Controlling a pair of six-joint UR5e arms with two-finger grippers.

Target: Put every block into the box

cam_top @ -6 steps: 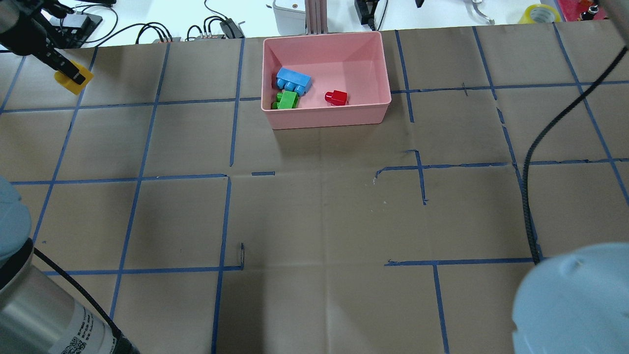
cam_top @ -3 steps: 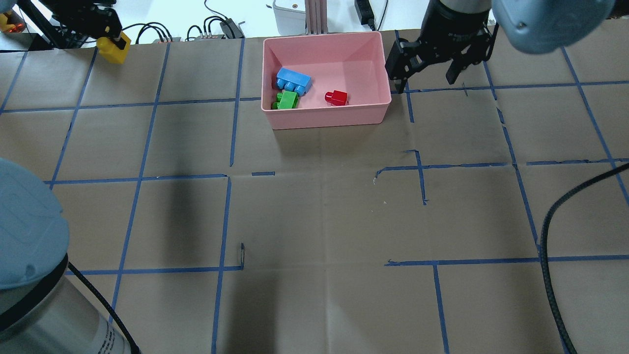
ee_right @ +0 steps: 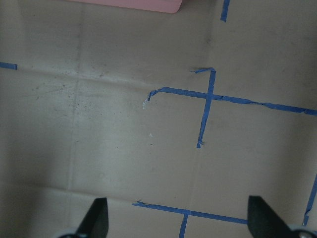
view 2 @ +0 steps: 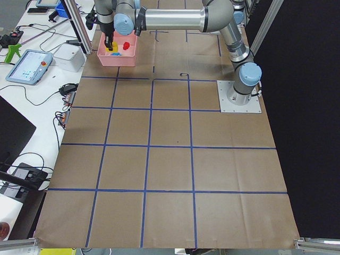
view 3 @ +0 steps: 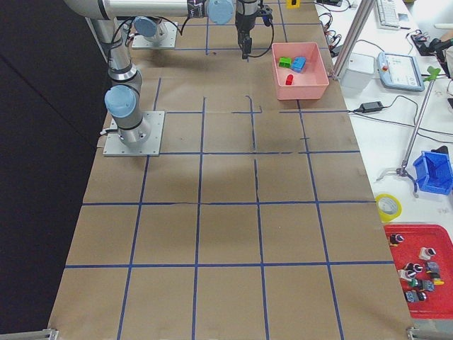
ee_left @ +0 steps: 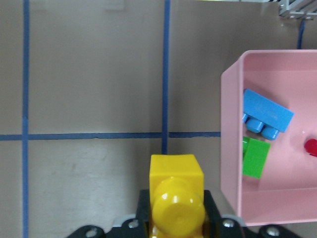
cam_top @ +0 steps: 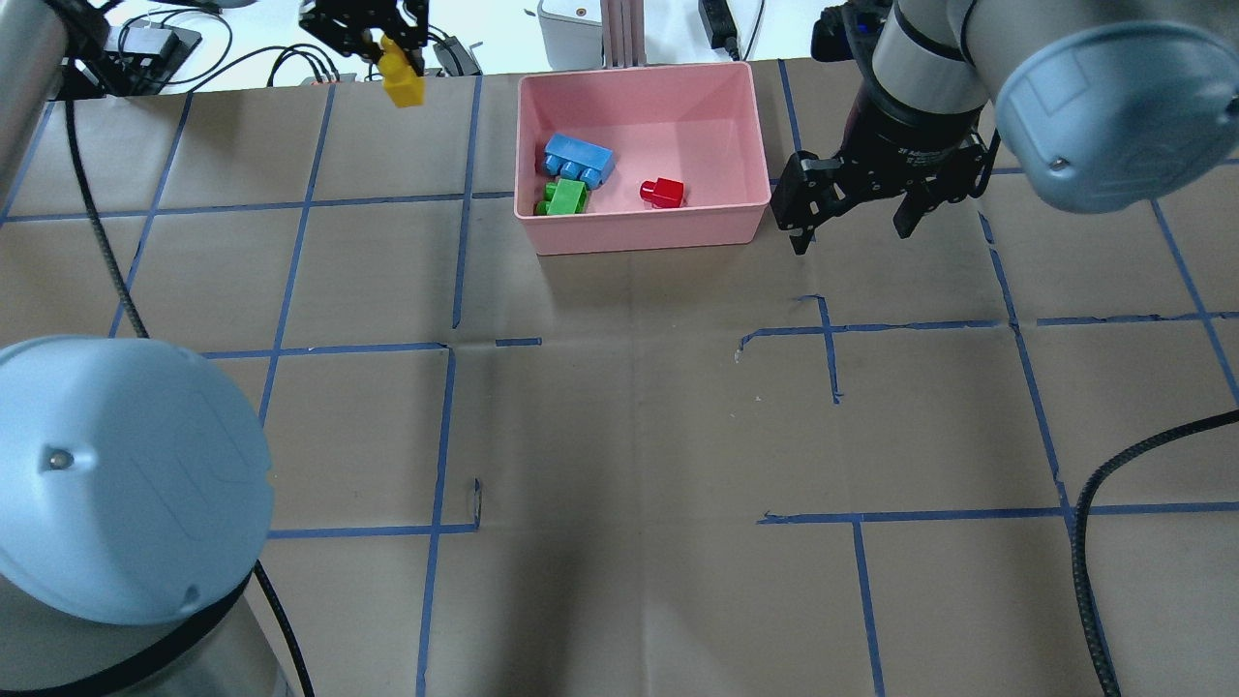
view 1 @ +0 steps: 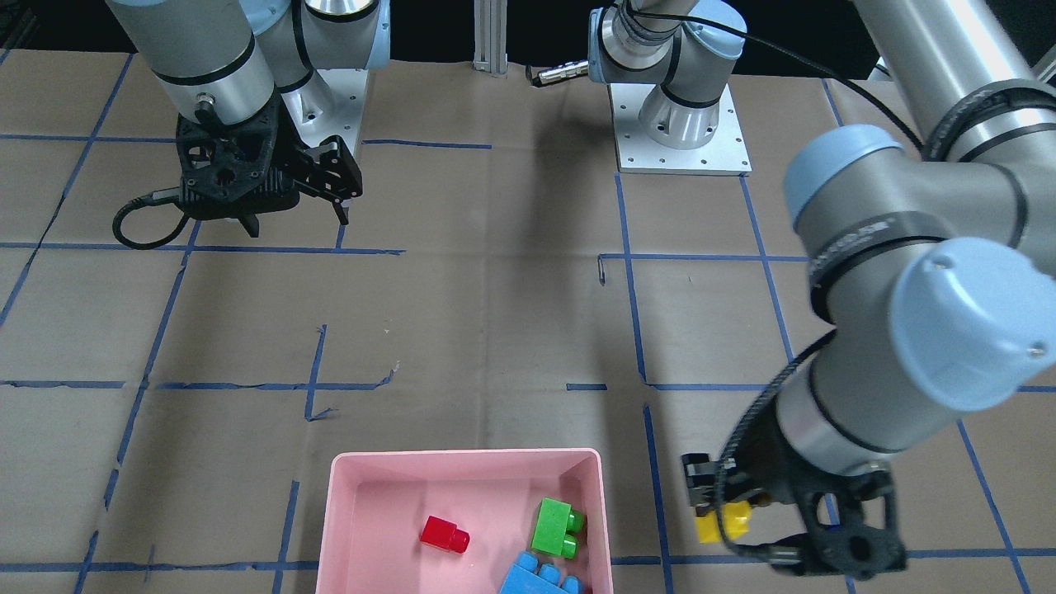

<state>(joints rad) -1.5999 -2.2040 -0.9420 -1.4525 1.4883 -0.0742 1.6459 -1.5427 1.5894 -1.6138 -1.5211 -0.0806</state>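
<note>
Clipped by the bottom edge, front-facing view: pink box (view 1: 462, 462), light-blue block (view 1: 536, 577). Sliced by the right edge, left wrist view: red block (ee_left: 311, 147).

Overhead: from behind the robot, down across the brown paper-covered tabletop (cam_top: 629, 436). Front: opposite side, facing back, steeply down. Sides: high, far, from either end. Wrists: close, straight down. Shared throughout: the shallow pink plastic box (cam_top: 644, 232).

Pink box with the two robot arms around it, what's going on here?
The left gripper holds the yellow block above the table beside the pink box, not yet over it. The blue block, green block and red block already lie inside. The right gripper hangs open and empty at the box's other side.
</note>
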